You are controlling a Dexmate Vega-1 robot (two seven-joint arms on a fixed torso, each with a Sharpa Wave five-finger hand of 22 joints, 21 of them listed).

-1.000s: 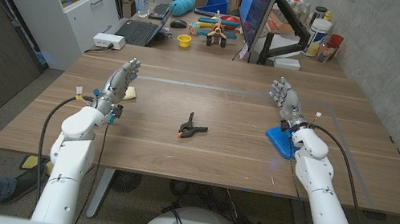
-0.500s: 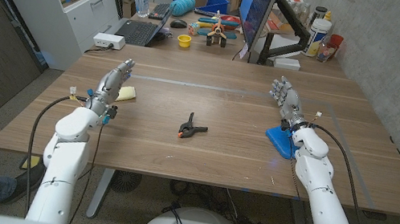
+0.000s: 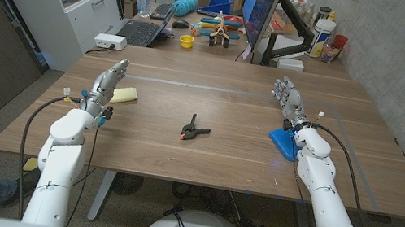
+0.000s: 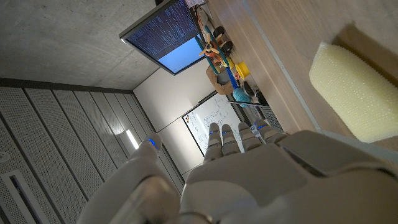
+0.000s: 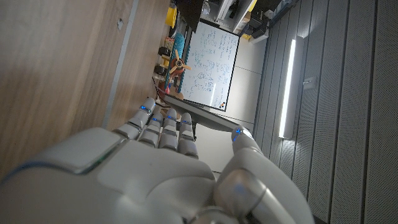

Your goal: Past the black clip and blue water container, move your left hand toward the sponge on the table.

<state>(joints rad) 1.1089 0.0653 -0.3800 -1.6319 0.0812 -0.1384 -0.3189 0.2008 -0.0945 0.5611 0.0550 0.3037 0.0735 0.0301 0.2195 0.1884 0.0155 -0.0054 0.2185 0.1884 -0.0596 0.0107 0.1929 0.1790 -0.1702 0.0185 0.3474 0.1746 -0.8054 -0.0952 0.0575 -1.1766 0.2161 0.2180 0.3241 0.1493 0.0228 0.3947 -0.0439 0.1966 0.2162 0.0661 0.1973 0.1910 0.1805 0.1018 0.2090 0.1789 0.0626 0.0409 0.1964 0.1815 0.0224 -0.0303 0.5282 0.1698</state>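
Sponge lay near the table's left edge, and we saw our left hand just beside it, fingers straight and apart, holding nothing. Our right hand stood empty, fingers spread, beyond the blue water container; the black clip lay mid-table.

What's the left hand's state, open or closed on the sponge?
Open. In the head view the left hand has its fingers stretched out with nothing in them, beside the sponge, which lies on the table.

Pale yellow sponge flat at table's left, black clip mid-table.
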